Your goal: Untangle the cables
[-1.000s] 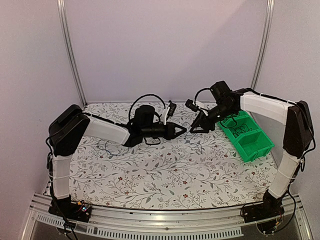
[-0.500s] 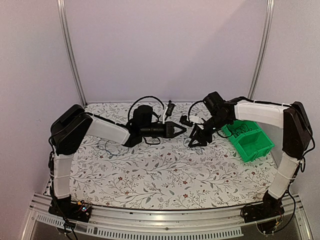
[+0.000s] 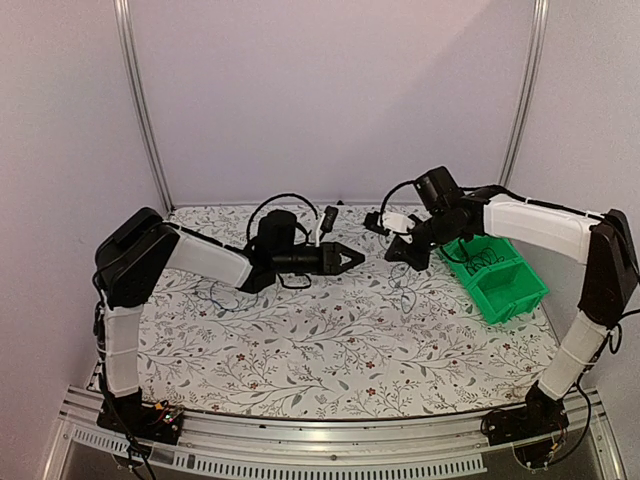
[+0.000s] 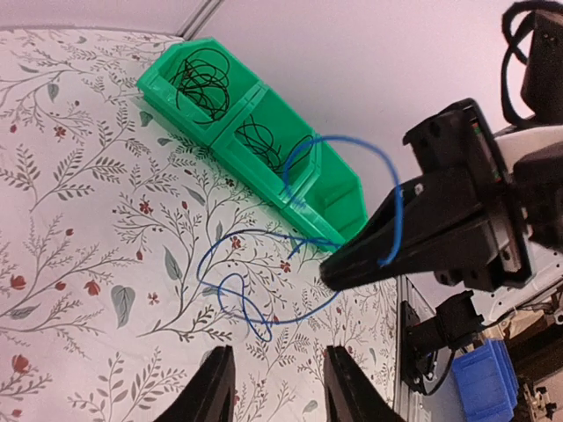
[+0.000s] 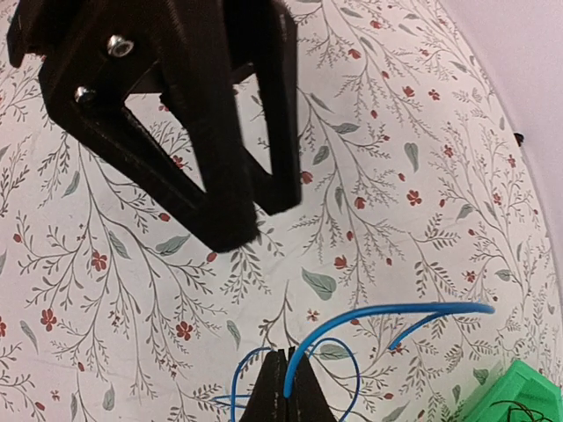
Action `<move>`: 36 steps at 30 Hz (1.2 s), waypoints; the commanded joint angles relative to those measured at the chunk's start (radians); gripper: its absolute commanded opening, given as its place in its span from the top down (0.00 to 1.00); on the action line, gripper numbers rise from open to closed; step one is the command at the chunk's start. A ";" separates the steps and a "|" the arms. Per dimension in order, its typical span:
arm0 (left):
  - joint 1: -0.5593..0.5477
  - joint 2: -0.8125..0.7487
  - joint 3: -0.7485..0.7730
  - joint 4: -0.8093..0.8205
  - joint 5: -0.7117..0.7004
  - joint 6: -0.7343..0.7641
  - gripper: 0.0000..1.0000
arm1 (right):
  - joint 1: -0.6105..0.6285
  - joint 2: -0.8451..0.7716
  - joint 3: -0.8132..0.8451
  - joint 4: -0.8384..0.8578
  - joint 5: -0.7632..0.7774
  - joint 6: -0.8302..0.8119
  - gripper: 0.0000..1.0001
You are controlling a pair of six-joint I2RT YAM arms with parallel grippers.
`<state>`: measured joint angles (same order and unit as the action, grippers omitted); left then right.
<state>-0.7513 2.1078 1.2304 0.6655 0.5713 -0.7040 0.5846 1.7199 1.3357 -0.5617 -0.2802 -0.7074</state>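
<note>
The blue cable [image 4: 264, 308] hangs in loose loops above the floral table, and one end arcs up. My right gripper [image 5: 283, 369] is shut on that raised end; in the left wrist view its black tip [image 4: 339, 272] hangs above the loops. My left gripper [image 4: 277, 387] is open and empty, a little left of the loops. From above, the left gripper [image 3: 345, 258] and right gripper [image 3: 395, 250] face each other near the table's back middle. Black cables [image 4: 201, 83] lie coiled in the green bin's compartments.
The green bin [image 3: 520, 300] stands at the right, next to the right arm. A thin dark wire [image 3: 215, 297] lies on the table by the left forearm. White walls and metal posts close off the back.
My left gripper has opened and drawn back to the left. My right gripper has closed on the blue cable.
</note>
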 commanded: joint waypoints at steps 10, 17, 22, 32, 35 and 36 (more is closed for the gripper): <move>0.061 -0.104 -0.063 -0.101 -0.058 0.092 0.64 | -0.242 -0.213 0.181 -0.140 -0.018 -0.024 1.00; 0.065 -0.100 -0.063 -0.126 -0.070 0.100 0.64 | -0.404 -0.296 0.209 -0.213 -0.024 -0.061 1.00; 0.066 -0.097 -0.063 -0.133 -0.072 0.100 0.64 | -0.500 -0.359 0.162 -0.261 -0.024 -0.091 1.00; 0.070 -0.078 -0.059 -0.140 -0.061 0.094 0.64 | -0.665 -0.467 0.000 -0.305 0.001 -0.144 1.00; 0.069 -0.075 -0.059 -0.139 -0.058 0.089 0.65 | -0.706 -0.478 -0.053 -0.296 -0.006 -0.157 1.00; 0.069 -0.075 -0.060 -0.138 -0.058 0.088 0.64 | -0.715 -0.480 -0.073 -0.290 -0.008 -0.160 1.00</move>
<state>-0.6952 2.0300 1.1778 0.5327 0.5079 -0.6201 -0.0963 1.2629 1.3201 -0.8387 -0.2821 -0.8368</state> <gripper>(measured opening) 0.355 0.020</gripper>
